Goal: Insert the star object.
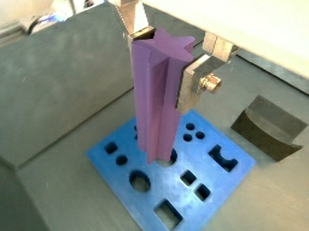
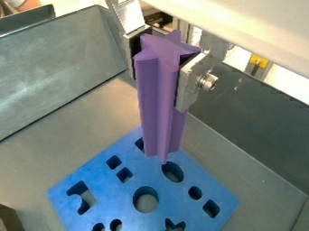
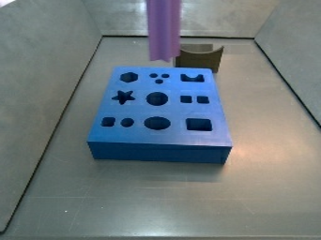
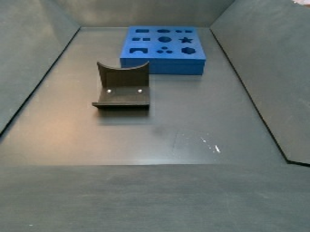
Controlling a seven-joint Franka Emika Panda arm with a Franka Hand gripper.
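The blue block (image 3: 160, 114) sits on the grey floor, its star-shaped hole (image 3: 123, 96) toward nine o'clock of the block's middle in a side view. The star object (image 1: 157, 99) hangs upright above it, long axis vertical, clamped near its top in the gripper (image 1: 167, 56), lower end over other holes. The dark brown curved block (image 4: 121, 88) stands apart. I see no writing anywhere.

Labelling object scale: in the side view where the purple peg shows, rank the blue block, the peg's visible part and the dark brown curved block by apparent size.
1. Blue block
2. Purple star peg, cropped at the frame's top; the pincer holding it is out of view here
3. Dark brown curved block, farther back, so truly unsure
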